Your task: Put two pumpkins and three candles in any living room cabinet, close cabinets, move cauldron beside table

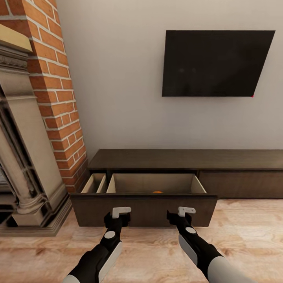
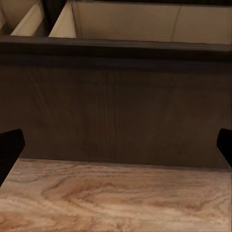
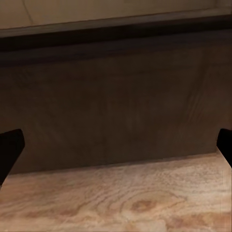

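Note:
The long dark-brown cabinet [image 1: 188,159] stands against the wall with its left drawer pulled out; the drawer front [image 1: 143,210] faces me. Just above that front's top edge an orange sliver of a pumpkin [image 1: 157,192] peeks out of the beige drawer interior. My left gripper [image 1: 118,218] and right gripper [image 1: 179,217] hover side by side just in front of the drawer front, above the floor. Both wrist views look at the dark drawer front [image 2: 116,111] [image 3: 116,111] with black fingertips [image 2: 10,150] [image 3: 9,150] wide apart at the edges, nothing between them.
A brick column [image 1: 55,86] and an ornate stone fireplace surround [image 1: 23,157] stand at the left, close to the drawer's corner. A black TV [image 1: 216,63] hangs on the wall above the cabinet. Wooden floor [image 1: 243,236] spreads to the right.

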Controlling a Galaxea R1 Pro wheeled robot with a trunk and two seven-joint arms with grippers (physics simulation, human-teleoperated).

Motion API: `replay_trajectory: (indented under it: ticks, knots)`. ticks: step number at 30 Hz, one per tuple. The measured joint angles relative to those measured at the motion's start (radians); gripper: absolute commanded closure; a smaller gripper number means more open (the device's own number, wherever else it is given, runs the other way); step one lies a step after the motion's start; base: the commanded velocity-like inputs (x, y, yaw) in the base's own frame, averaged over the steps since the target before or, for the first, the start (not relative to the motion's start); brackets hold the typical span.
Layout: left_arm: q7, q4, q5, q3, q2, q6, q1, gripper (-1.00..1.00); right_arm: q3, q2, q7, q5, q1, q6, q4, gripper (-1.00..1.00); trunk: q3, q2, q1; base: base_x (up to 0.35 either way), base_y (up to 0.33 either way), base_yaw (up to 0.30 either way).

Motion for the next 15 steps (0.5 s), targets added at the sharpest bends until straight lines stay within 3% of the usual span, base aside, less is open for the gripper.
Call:
replay_trajectory:
  ticks: [7, 15]
  knots:
    - [0.000, 0.000, 0.000, 0.000, 0.000, 0.000, 0.000, -1.00, 0.000, 0.000, 0.000, 0.000, 0.000, -0.001, 0.000, -1.00, 0.000, 0.000, 0.000, 0.236, 0.000, 0.000]
    - [0.000, 0.000, -0.002, -0.002, 0.001, -0.001, 0.000, -1.00, 0.000, 0.000, 0.000, 0.000, 0.000, -0.001, 0.000, -1.00, 0.000, 0.000, 0.000, 0.039, 0.000, 0.000]
